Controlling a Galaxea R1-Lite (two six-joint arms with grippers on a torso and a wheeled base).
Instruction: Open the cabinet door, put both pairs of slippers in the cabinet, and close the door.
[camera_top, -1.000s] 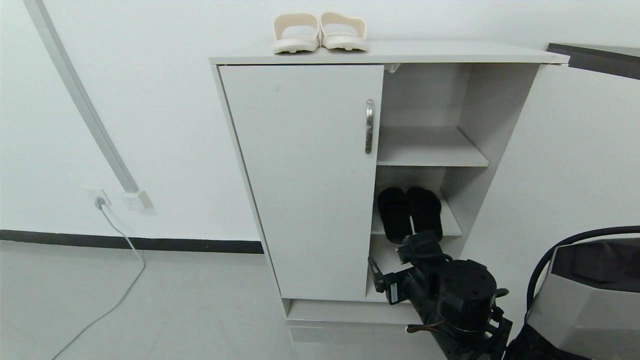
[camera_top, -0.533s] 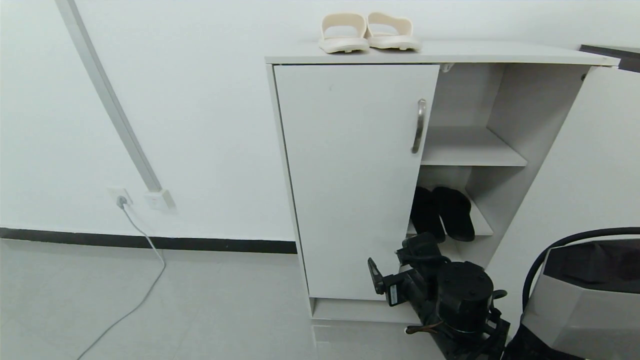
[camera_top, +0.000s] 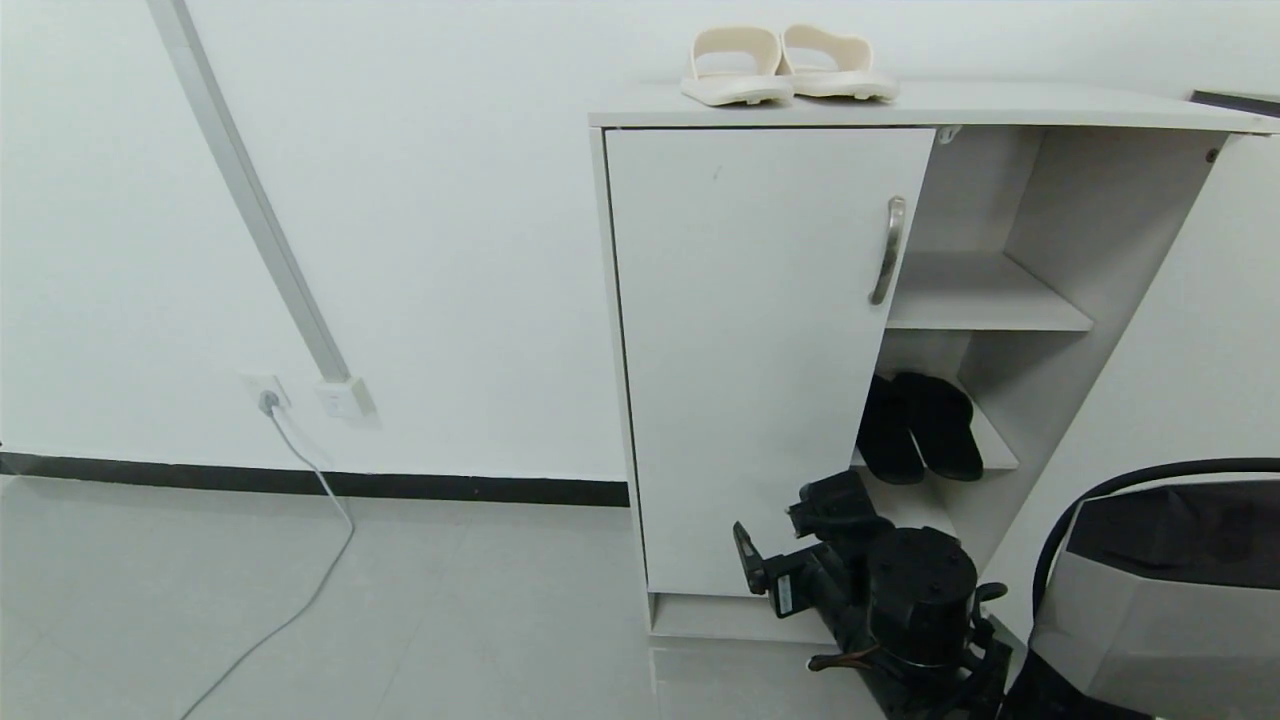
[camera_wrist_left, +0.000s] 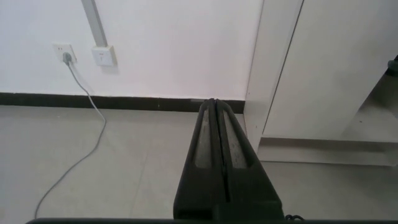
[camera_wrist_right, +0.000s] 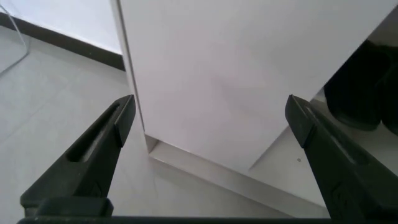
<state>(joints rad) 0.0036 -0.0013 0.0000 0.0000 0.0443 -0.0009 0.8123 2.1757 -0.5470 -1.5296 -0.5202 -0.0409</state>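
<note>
Just two cream slippers (camera_top: 788, 82), two black slippers (camera_top: 925, 430)

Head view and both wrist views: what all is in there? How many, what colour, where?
cabinet: one, white, against the wall; left door shut, right door open
cream slippers: one pair, on the cabinet's top
black slippers: one pair, on a lower shelf inside
handle: one, silver, on the left door
sockets: two, white, low on the wall
cable: one, grey, from socket to floor
right tool: one, black, open, low before the left door
left tool: one, black, shut, over the floor near the cabinet
</note>
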